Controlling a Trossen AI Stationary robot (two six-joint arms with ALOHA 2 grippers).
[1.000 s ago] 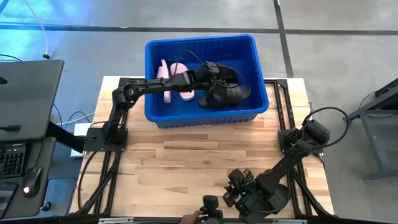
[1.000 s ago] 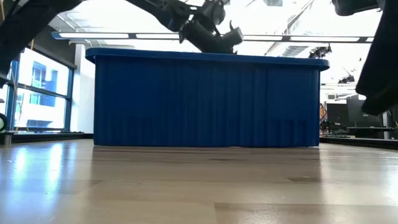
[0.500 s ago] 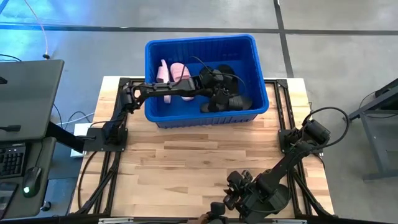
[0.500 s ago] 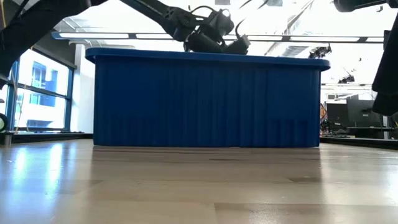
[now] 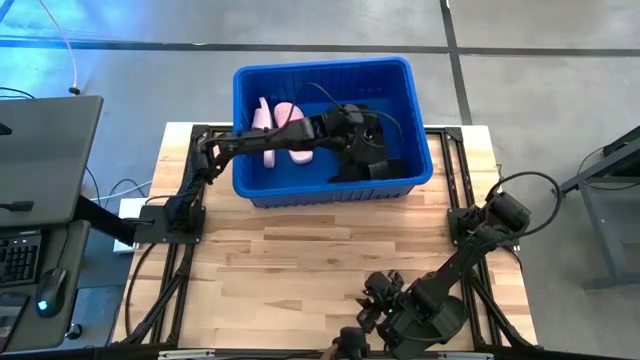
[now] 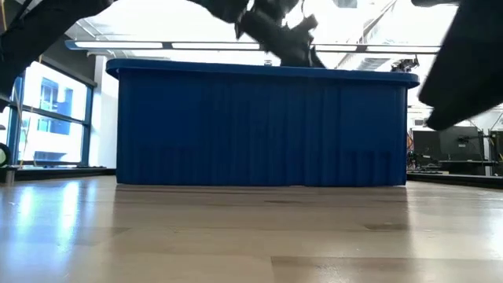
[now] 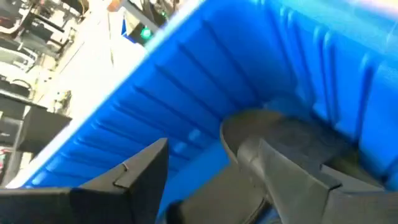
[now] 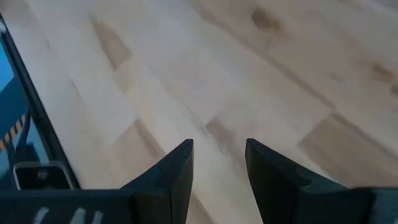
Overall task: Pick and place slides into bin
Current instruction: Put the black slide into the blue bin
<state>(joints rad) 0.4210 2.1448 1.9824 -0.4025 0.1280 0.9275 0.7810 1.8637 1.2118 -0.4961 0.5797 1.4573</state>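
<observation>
1. Left claw (image 5: 362, 135), fingers spread and empty, hangs inside the bin (image 5: 245, 80); black slides (image 5: 372, 160) lie just below us, pink slides (image 5: 280, 125) behind.
2. Right claw (image 8: 217, 165), narrowly parted, waits over the bench (image 5: 300, 260).
3. We judge slides light and flexible; grip the strap.

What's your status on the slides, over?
Left gripper open inside the bin, over black slides. Pink slides also binned. Right gripper open, empty, at near table edge. No obstruction.
</observation>
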